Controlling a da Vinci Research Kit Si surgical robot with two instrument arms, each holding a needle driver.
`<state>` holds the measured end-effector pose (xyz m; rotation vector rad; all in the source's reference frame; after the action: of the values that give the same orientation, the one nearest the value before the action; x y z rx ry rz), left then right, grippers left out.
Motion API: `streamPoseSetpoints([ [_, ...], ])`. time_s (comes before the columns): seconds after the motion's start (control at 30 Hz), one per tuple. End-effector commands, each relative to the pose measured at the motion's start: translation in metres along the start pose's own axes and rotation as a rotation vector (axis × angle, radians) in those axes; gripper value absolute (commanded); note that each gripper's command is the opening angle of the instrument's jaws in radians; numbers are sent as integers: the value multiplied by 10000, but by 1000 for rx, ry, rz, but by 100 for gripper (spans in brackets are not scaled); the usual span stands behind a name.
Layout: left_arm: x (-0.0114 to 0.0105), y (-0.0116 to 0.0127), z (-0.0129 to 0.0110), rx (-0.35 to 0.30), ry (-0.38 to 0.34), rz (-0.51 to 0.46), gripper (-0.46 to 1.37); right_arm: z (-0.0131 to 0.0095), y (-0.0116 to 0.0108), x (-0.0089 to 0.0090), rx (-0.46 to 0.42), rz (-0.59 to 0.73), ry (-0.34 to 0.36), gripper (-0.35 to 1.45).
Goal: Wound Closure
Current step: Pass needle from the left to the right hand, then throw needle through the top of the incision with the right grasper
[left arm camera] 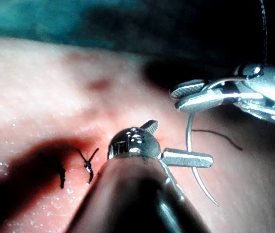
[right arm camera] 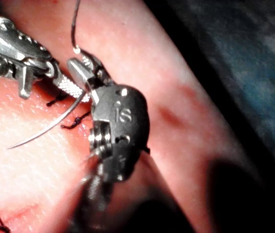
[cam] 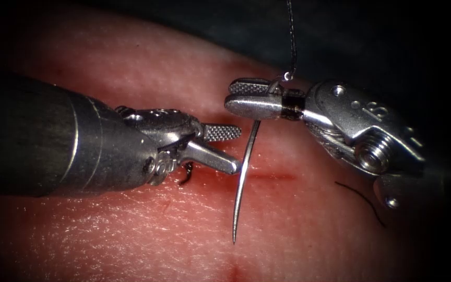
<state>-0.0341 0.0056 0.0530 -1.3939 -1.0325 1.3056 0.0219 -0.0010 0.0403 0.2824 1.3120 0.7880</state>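
Note:
My right tool (cam: 230, 95) comes in from the right with its jaws shut on the curved needle (cam: 244, 177) near its tail end. The needle hangs down over the cut (cam: 275, 176), free of the tissue (cam: 131, 68), its tip near the front. Dark thread (cam: 292, 42) rises from the needle's tail. My left tool (cam: 238, 149) is open and holds nothing; its lower jaw tip lies just beside the needle's shaft. The left wrist view has the left tool (left arm camera: 181, 143), the needle (left arm camera: 190, 141) and the right tool (left arm camera: 176, 97). The right wrist view has the right tool (right arm camera: 64, 72) and the needle (right arm camera: 45, 128).
Two tied stitches sit in the cut under the left tool; two dark knots (left arm camera: 89, 165) lie side by side. A loose cut end of thread (cam: 364, 201) lies on the tissue at the right. Red fluid (cam: 210, 177) stains the cut. The left tool (right arm camera: 11, 43) sits close by.

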Motion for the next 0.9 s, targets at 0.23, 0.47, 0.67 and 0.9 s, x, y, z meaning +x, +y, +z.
streamPoseSetpoints([
  [0.23, -35, -12, -10, 158, -162, 156, 122, -16, 9, -3, 1, -51, 0, -35],
  [0.47, -59, -30, -15, 227, -254, 310, 97, -23, 20, -16, -2, -121, -24, -35],
  [0.67, -59, -30, -18, 284, -295, 413, 77, -27, 23, -32, 7, -180, -25, -35],
  [0.9, -59, -30, -23, 393, -374, 522, 31, -36, 26, -44, 17, -242, -21, -35],
])
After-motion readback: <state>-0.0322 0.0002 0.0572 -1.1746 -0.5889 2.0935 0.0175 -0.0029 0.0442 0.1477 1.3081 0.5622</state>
